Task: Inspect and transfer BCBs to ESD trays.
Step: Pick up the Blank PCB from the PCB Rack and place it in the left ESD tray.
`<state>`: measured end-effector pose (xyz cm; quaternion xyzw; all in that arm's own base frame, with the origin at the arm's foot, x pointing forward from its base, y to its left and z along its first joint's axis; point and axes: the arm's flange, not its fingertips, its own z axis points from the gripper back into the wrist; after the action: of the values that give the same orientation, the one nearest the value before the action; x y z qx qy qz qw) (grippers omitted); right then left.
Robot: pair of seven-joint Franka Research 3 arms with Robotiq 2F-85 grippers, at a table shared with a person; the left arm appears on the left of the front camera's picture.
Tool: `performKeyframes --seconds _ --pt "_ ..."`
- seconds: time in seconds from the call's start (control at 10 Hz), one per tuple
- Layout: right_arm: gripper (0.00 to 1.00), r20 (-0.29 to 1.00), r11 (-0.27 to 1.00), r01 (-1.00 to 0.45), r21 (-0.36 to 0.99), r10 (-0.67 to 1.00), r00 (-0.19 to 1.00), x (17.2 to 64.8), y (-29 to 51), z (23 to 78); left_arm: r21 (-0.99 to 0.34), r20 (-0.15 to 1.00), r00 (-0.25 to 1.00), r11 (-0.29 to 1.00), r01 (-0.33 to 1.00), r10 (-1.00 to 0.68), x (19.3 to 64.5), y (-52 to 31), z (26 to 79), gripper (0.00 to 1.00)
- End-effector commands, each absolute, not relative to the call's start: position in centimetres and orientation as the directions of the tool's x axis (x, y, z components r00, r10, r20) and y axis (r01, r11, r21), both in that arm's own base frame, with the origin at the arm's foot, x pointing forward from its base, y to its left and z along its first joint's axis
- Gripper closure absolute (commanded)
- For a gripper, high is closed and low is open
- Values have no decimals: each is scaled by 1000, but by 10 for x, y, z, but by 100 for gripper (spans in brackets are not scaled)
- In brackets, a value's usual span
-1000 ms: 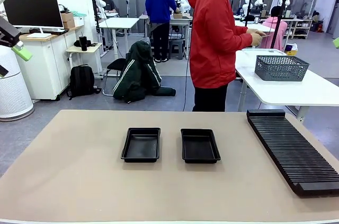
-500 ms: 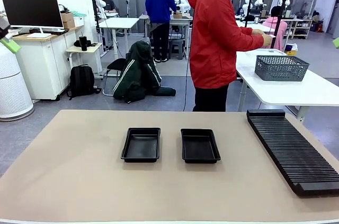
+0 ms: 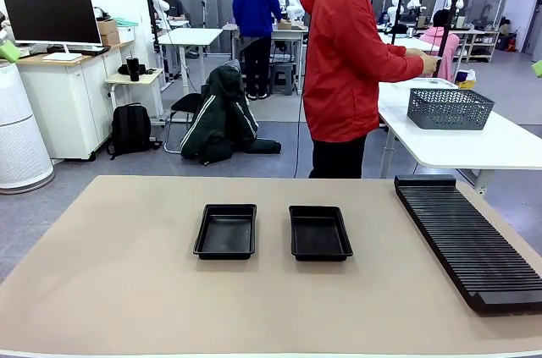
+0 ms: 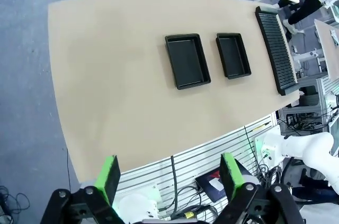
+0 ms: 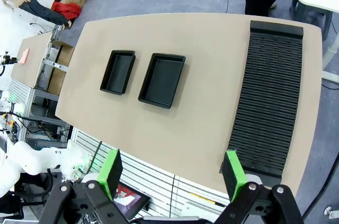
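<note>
— In what state are the tools found?

— The left gripper [image 4: 169, 170] is held high above the table [image 4: 106, 86], its jaws spread wide and nothing caught between the green pads. The right gripper [image 5: 172, 170] is likewise raised, parted and unloaded.

— Where are the trays placed?

— The left ESD tray [image 3: 225, 231] and the right ESD tray [image 3: 320, 233] are set side by side near the middle of the table, with a narrow gap left between them. Both floors are seen to be bare.

— Are the BCBs accounted for?

— No board is lying in either tray, and nothing pale is made out among the slots of the black rack [image 3: 466, 239] along the table's right edge. The person [image 3: 343, 62] is turned aside toward a white table [image 3: 508, 142] on which a mesh basket [image 3: 449, 108] stands. What is held in the hands cannot be told.

— How far along is the task judged to be?

— At its very start, it would seem. No transfer is completed. Everything is left to be done: boards must be supplied, looked over, and laid in the trays.
</note>
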<state>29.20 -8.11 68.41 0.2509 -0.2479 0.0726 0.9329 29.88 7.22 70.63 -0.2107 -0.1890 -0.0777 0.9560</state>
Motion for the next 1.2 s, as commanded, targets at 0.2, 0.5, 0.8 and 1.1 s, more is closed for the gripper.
performKeyframes --seconds 0.2,0.5,0.8,1.1 --pt "0 499 858 -269 438 17 866 293 -80 684 -361 385 921 908 211 -61 308 81 705 0" --pt "0 499 858 -269 438 17 866 293 -80 684 -380 412 911 907 179 -7 295 102 704 0" --pt "0 499 858 -269 438 17 866 293 -80 684 -374 425 905 910 181 -6 293 105 706 0" --pt "0 499 858 -269 438 17 866 293 -80 684 -413 394 919 892 184 -7 296 108 706 0"
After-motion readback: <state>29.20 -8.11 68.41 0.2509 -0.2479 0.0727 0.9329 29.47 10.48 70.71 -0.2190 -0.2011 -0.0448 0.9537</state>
